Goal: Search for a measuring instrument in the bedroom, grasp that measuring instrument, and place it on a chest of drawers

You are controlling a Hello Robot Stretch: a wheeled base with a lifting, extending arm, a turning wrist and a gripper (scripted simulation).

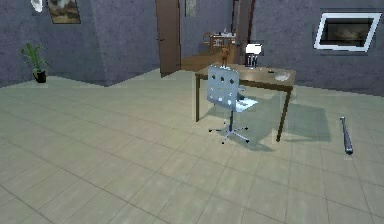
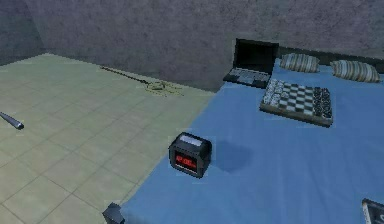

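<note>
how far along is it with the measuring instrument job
Done, it seems: the search, since a small dark alarm clock with a red display lies on the blue bed beside the robot. In hand: lining up for the grasp, probably. Left: grasping it and carrying it to a chest of drawers; ahead stand a desk and a swivel chair.

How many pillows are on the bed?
2: one pillow beyond the chessboard, the second pillow to its right at the arm side view's edge. Others may lie past that edge.
</note>
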